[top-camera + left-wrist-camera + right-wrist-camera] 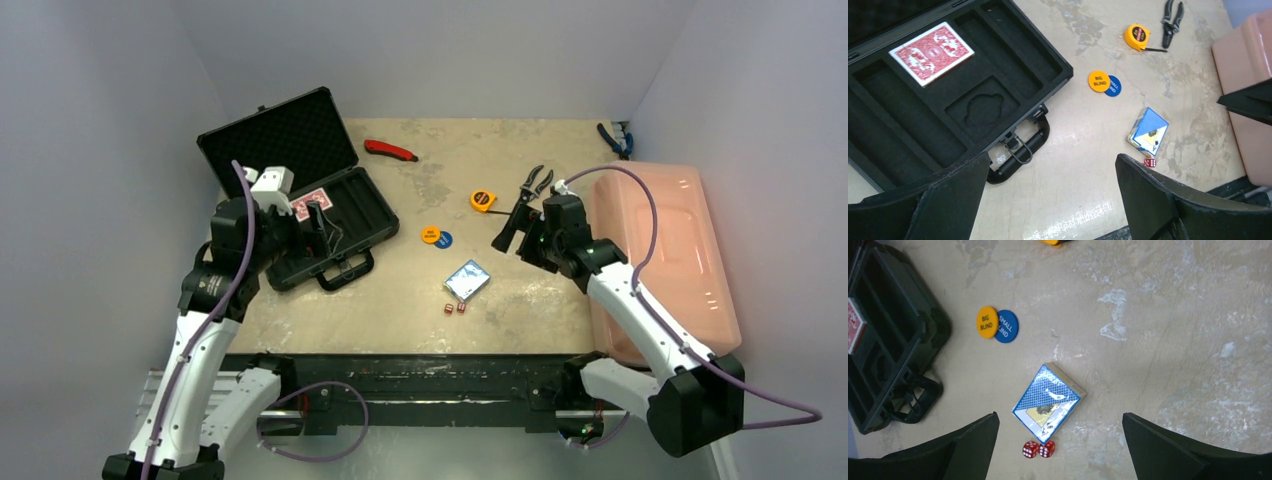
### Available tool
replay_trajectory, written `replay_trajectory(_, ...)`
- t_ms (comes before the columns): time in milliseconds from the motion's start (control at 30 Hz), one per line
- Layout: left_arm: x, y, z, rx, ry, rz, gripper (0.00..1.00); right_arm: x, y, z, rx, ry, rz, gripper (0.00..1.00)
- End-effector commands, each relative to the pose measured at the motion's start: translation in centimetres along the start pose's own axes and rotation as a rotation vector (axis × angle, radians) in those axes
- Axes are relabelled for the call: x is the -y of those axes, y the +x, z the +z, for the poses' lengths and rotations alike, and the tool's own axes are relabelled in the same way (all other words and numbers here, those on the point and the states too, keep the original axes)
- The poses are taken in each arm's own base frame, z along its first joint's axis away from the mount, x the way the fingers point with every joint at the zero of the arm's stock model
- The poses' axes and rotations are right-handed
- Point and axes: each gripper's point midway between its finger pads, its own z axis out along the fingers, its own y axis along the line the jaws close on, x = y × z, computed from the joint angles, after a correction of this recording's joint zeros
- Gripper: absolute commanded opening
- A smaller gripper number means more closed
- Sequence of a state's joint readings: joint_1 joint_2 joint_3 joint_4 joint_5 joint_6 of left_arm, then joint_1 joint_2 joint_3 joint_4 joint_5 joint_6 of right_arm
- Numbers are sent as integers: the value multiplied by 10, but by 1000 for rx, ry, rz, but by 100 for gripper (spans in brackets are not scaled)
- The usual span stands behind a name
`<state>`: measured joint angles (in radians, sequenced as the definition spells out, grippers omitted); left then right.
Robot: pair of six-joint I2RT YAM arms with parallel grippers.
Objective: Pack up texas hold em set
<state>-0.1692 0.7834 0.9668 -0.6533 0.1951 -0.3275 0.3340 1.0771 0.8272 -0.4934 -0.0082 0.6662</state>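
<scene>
1. Bare table (1173,340) rings the blue deck (1048,402) on three sides; two dice (1038,449) sit just beside its near corner.
2. The discs (997,325) overlap, with open table between them and the case (923,326).
3. The bin (690,230) walls off the right; its height is hard to judge.

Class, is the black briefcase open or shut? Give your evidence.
Open. The briefcase has its lid leaning back and its foam compartments exposed, the red deck lying in one.
</scene>
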Motion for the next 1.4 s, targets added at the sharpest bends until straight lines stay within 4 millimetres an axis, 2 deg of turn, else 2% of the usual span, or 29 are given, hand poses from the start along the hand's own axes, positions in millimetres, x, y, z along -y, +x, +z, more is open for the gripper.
replay_trajectory(0, 25, 5, -3, -14, 130, 94, 98, 7, 2, -2, -8, 87, 103, 99)
replay_trajectory(100, 32, 14, 1, -62, 160, 126, 98, 12, -10, -3, 28, 133, 89, 99)
replay_trajectory(200, 44, 21, 7, -112, 206, 151, 97, 6, -20, -1, 49, 122, 60, 99)
replay_trajectory(400, 62, 29, 20, -192, 196, 164, 85, 3, -34, 7, 63, 135, -18, 99)
replay_trajectory(600, 74, 32, 50, -244, 98, 160, 84, 4, -41, 7, 57, 156, -103, 99)
replay_trajectory(867, 114, 45, 116, -342, 70, 181, 76, 24, -25, -6, 47, 185, -143, 99)
replay_trajectory(1000, 128, 48, 149, -365, 64, 151, 74, 24, -19, -10, 51, 159, -136, 99)
replay_trajectory(1200, 134, 64, 191, -411, 21, 150, 73, 17, -13, -15, 42, 112, -103, 99)
replay_trajectory(1267, 135, 69, 199, -421, 16, 159, 73, 10, -2, -15, 15, 54, -75, 99)
replay_trajectory(1367, 136, 78, 210, -433, 0, 173, 73, 15, 14, -12, -4, 33, -37, 99)
